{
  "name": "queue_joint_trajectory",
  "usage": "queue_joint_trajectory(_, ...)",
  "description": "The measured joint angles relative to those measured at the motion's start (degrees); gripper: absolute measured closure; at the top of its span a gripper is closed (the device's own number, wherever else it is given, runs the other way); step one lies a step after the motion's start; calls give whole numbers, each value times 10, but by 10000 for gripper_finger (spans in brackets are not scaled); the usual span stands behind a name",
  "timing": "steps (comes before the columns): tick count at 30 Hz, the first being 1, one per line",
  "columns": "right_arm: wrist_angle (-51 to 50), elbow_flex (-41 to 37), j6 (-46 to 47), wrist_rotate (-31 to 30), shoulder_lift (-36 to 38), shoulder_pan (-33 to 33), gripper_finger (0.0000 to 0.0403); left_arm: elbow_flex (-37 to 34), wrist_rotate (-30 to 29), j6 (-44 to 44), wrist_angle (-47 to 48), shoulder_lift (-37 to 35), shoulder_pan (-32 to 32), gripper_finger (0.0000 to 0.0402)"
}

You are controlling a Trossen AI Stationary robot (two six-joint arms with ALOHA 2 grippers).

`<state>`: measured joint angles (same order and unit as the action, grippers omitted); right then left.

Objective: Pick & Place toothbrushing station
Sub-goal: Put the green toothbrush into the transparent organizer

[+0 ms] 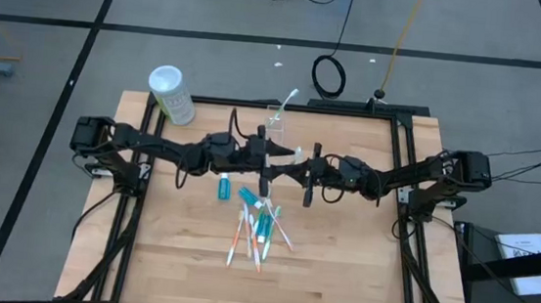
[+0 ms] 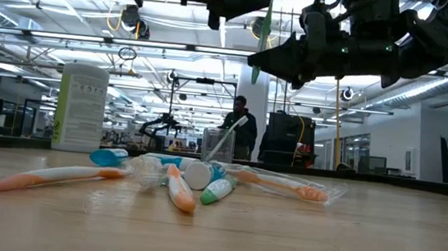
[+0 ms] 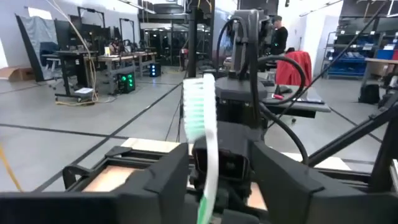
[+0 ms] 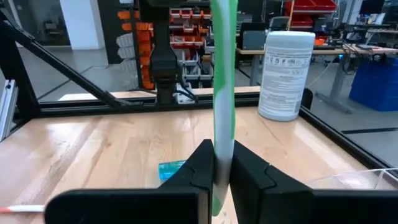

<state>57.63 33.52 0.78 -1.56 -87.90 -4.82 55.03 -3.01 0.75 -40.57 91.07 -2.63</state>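
One slim white toothbrush (image 1: 289, 101) already stands tilted in the small clear plastic cup (image 1: 275, 119), which sits near the table's far edge; that much of the station looks done. Most of it is left: a heap of white toothbrushes with orange and green accents (image 1: 258, 235) and three small blue toothpaste tubes (image 1: 223, 190) lie on the wooden table (image 1: 182, 262), on the near side of the cup and well apart from it. A white-and-green toothbrush (image 4: 222, 74) is in the air just near the cup's side, between the two arms, which meet above the middle of the table. The right gripper (image 4: 222, 163) is clenched on its handle, the brush rising upright from the pads. The left gripper (image 3: 211, 171) faces it head-on with its fingers parted around the bristle end, apparently released, so this reads as a hand-over to the right arm. A large white cylindrical canister with green print (image 1: 172, 94) stands beside the cup, toward the left arm's base.
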Motion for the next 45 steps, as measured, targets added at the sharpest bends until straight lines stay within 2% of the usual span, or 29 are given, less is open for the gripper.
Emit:
queue_joint_trajectory(5, 1, 1, 0, 0, 0, 0, 384, 28, 1, 21, 38, 7, -9, 177)
queue_joint_trajectory(11, -31, 17, 0, 1, 0, 0, 384, 37, 19, 25, 49, 7, -20, 192)
queue_joint_trajectory(19, -40, 19, 0, 1, 0, 0, 384, 37, 20, 30, 59, 7, -26, 254)
queue_joint_trajectory(29, -40, 19, 1, -2, 0, 0, 384, 37, 25, 27, 62, 7, -26, 384)
queue_joint_trajectory(32, -37, 19, 5, -2, 0, 0, 383, 37, 23, 13, 50, 7, -28, 383)
queue_joint_trajectory(35, -35, 19, 26, -5, 1, 0, 354, 37, 5, -15, 47, -2, -37, 376)
queue_joint_trajectory(39, -49, 20, 45, -38, 1, -1, 300, 37, -16, -53, 57, -31, -62, 388)
queue_joint_trajectory(41, -71, 19, 40, -51, 0, 0, 279, 37, -31, -75, 55, -45, -88, 388)
queue_joint_trajectory(45, -82, 18, 30, -56, 0, 1, 255, 37, -37, -66, 77, -59, -149, 378)
